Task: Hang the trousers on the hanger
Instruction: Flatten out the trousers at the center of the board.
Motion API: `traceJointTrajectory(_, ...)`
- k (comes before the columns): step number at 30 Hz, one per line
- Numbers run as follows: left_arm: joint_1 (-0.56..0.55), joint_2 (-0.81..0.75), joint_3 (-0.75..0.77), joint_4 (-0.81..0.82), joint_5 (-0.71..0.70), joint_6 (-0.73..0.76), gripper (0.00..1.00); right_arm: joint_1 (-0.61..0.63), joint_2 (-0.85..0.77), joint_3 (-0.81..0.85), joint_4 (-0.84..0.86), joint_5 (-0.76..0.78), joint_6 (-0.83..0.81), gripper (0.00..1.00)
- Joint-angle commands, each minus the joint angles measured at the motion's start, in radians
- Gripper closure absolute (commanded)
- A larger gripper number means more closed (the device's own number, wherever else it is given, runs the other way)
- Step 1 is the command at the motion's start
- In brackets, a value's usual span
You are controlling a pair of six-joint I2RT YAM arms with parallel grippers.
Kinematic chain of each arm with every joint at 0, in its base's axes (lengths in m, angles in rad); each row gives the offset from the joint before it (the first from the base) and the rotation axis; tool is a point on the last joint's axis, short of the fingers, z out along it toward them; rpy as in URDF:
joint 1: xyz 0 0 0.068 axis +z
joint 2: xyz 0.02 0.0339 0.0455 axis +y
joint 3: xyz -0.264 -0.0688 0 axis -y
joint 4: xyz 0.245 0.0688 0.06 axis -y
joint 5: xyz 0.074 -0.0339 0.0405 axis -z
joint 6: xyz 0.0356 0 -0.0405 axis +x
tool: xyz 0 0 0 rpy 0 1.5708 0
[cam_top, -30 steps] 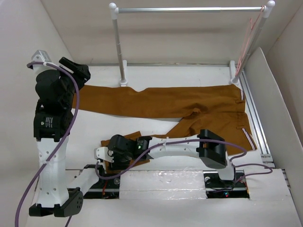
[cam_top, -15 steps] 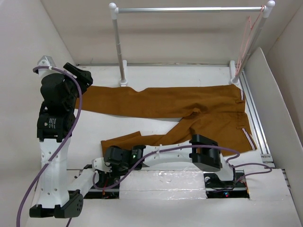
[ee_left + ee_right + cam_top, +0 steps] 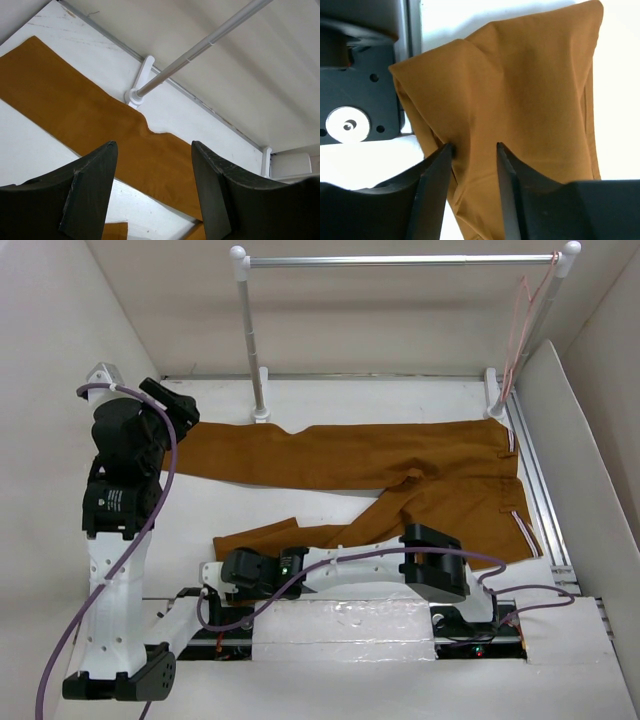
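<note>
**A:** Which step is judged to be in hand?

**B:** The gathering of the trousers (image 3: pixel 400 465). They are spread flat on the bench (image 3: pixel 350 390). One leg is stretched out below and ahead of the left claw (image 3: pixel 153 150), and the other is bent back toward the right claw (image 3: pixel 472 155). The hanger (image 3: pixel 520 325) is hung on the rail (image 3: pixel 400 260), well apart from both claws, and nothing has been put over it yet.

**A:** How are the claws set?

**B:** The right claw is narrowed over the cloth at the cuff, with nothing pinched between its fingers yet. The left claw is held wide, with nothing in it.

**A:** What is called for next?

**B:** By this reading, the far cuff should be taken by the left claw so that both legs can be brought together. Only then can the cloth be carried toward the hanger. Care is needed, since loose cloth may slip from a shallow pinch.

**A:** What is shown in one view only?

**B:** The hanger and the whole layout are seen only from above, where the right claw's gap is hidden under the right wrist. That gap is shown only in the right wrist view. The gap of the left claw is made plain only in its own view.
</note>
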Motion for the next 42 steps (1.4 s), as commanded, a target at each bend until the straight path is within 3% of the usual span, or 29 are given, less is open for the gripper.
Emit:
traceJointTrajectory(1, 0.001, -0.014, -0.01, 0.037, 0.008, 0.015, 0.44, 0.007, -0.06, -0.028, 0.045, -0.034, 0.003, 0.53)
traceJointTrajectory(5, 0.001, -0.013, -0.007, 0.04, -0.002, 0.018, 0.44, 0.007, -0.037, -0.048, 0.062, -0.101, 0.044, 0.54)
traceJointTrajectory(10, 0.001, -0.004, -0.006, 0.04, -0.009, 0.024, 0.44, 0.007, -0.066, -0.039, 0.077, -0.035, 0.046, 1.0)
traceJointTrajectory(15, 0.001, 0.036, 0.01, 0.057, 0.023, 0.036, 0.44, -0.072, -0.211, -0.025, 0.08, 0.058, 0.041, 1.0)
traceJointTrajectory(19, -0.009, 0.117, 0.043, 0.054, 0.067, 0.068, 0.45, -0.169, -0.526, -0.139, 0.103, 0.122, 0.072, 1.0)
traceJointTrajectory(22, -0.052, 0.205, 0.086, 0.02, 0.075, 0.099, 0.45, -0.282, -0.767, -0.316, 0.118, 0.142, 0.147, 1.0)
traceJointTrajectory(27, -0.052, 0.277, 0.007, -0.002, 0.19, 0.16, 0.46, -0.563, -1.009, -0.645, 0.201, -0.06, 0.274, 1.0)
traceJointTrajectory(30, -0.052, 0.263, -0.093, 0.021, 0.271, 0.2, 0.46, -0.672, -1.044, -0.657, 0.186, -0.129, 0.264, 1.0)
traceJointTrajectory(34, -0.052, 0.208, -0.112, 0.011, 0.238, 0.208, 0.46, -0.691, -1.07, -0.538, 0.137, -0.255, 0.137, 1.0)
traceJointTrajectory(39, -0.052, 0.156, 0.034, -0.086, 0.138, 0.231, 0.46, -0.559, -1.067, -0.369, -0.117, -0.509, 0.009, 1.0)
traceJointTrajectory(42, -0.077, 0.159, 0.119, -0.152, -0.024, 0.234, 0.46, -0.482, -1.072, -0.292, -0.196, -0.571, 0.007, 1.0)
